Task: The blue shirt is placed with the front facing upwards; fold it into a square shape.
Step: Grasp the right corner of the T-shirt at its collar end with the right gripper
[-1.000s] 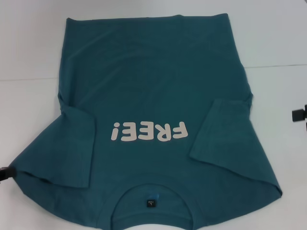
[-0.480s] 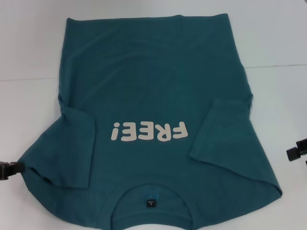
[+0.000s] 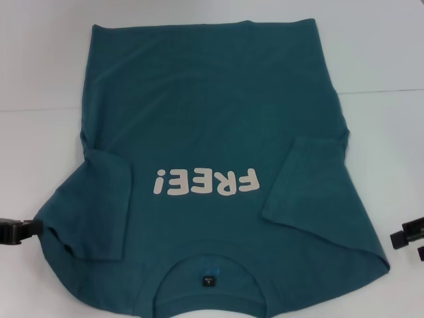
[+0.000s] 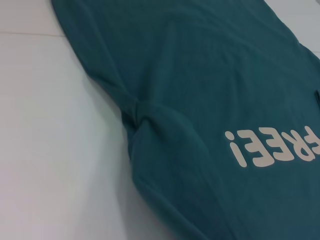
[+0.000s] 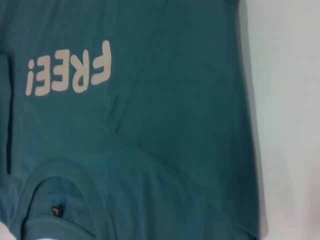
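The large dark teal-blue cotton T-shirt [image 3: 212, 165] is spread print-up on the white table [image 3: 384, 53], both sleeves folded inward to square its outline. The left gripper [image 3: 16, 231] touches its shoulder edge, the right gripper [image 3: 407, 235] waits just beside; the left one grips the cloth, the right one is open and empty.

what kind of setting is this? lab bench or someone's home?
Likely a lab or test bench, not a home: a plain white table, one blue shirt laid flat, the left gripper and right gripper at its sides.
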`<move>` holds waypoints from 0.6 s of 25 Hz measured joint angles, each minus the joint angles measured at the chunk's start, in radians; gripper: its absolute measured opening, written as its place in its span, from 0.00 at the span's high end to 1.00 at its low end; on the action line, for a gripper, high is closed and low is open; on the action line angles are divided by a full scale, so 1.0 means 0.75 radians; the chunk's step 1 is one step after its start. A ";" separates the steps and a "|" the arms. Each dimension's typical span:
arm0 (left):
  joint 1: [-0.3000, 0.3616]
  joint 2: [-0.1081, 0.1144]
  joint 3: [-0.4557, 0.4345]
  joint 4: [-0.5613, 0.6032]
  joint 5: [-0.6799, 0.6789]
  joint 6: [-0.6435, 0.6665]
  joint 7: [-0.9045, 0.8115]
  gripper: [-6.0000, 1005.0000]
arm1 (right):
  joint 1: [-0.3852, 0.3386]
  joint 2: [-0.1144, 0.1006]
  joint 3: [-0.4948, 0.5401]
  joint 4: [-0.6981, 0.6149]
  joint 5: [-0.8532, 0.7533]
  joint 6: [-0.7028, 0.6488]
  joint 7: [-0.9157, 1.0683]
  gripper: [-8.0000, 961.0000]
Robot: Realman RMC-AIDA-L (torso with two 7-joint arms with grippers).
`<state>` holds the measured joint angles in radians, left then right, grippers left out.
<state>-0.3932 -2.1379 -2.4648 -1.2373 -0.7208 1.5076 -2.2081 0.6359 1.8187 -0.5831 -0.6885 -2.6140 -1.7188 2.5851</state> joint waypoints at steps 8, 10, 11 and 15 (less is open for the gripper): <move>-0.008 -0.008 0.000 0.016 0.000 -0.012 0.009 0.99 | -0.004 0.024 -0.063 0.021 -0.002 0.070 -0.012 0.12; -0.010 -0.011 0.000 0.026 0.000 -0.012 0.009 0.99 | -0.005 0.033 -0.065 0.027 -0.002 0.079 -0.020 0.12; -0.011 -0.011 0.000 0.031 0.000 -0.012 0.010 0.99 | -0.006 0.038 -0.065 0.031 -0.002 0.082 -0.023 0.12; -0.012 -0.011 0.000 0.040 0.000 -0.013 0.013 0.99 | -0.009 0.053 -0.065 0.036 -0.002 0.094 -0.029 0.12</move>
<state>-0.4021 -2.1462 -2.4651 -1.2075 -0.7209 1.4977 -2.1983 0.6292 1.8588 -0.6318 -0.6616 -2.6156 -1.6483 2.5632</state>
